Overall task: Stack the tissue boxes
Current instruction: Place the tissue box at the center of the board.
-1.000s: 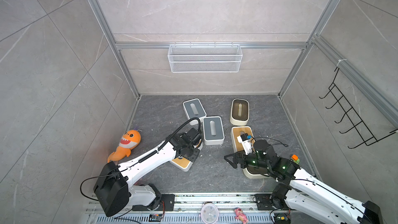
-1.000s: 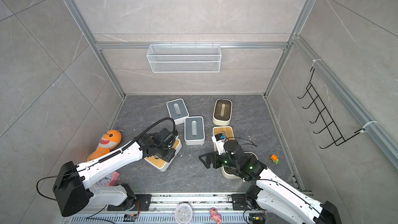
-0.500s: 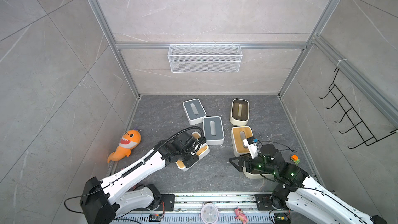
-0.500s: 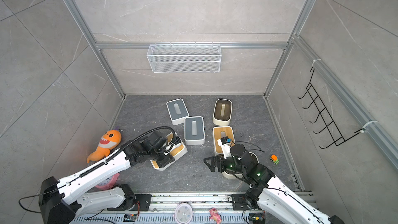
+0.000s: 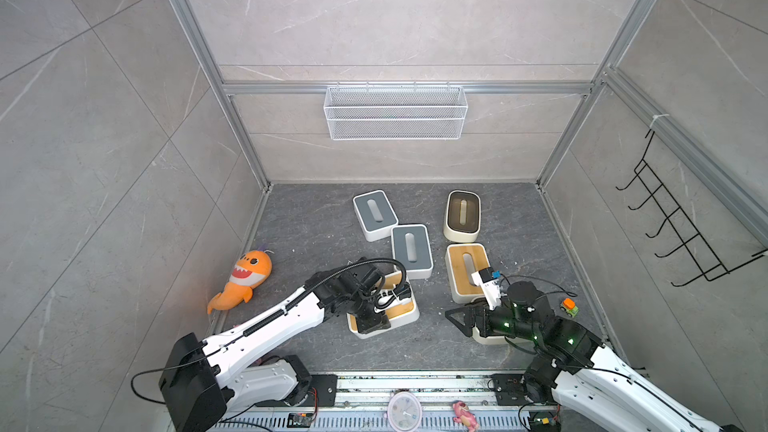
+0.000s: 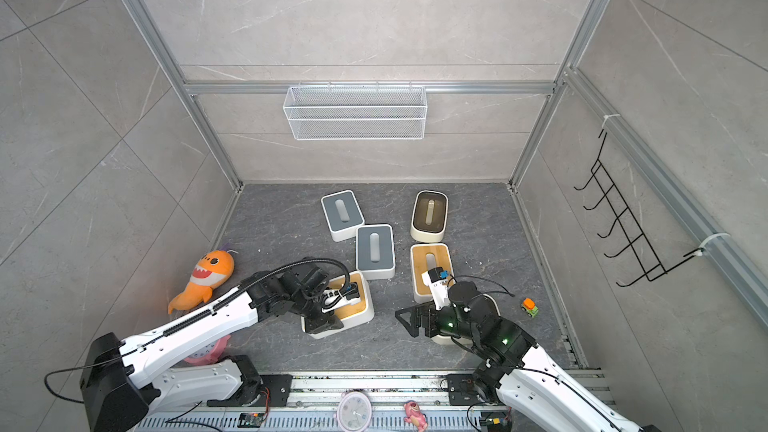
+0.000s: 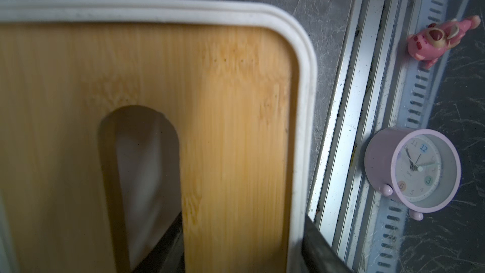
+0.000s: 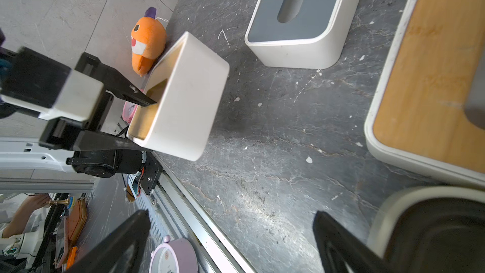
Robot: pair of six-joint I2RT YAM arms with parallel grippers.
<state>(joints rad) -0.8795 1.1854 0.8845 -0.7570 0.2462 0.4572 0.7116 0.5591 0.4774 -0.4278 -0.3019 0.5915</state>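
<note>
Only the right wrist view is showing the grip plainly: the left hand [image 8: 145, 124] is clamping a bamboo-lidded box [image 8: 183, 101], one finger reaching into the slot, the other pressing outside the white wall, the box tilting. In both top views the arm is hiding much of this. The right hand [image 8: 231, 245] is gaping wide, holding nothing, near the bamboo-lidded box but apart from it. A second bamboo box [image 5: 459, 268] and two grey-lidded boxes [image 5: 409, 249] are sitting on the tabletop [image 5: 316, 234] beyond the bamboo-lidded box.
</note>
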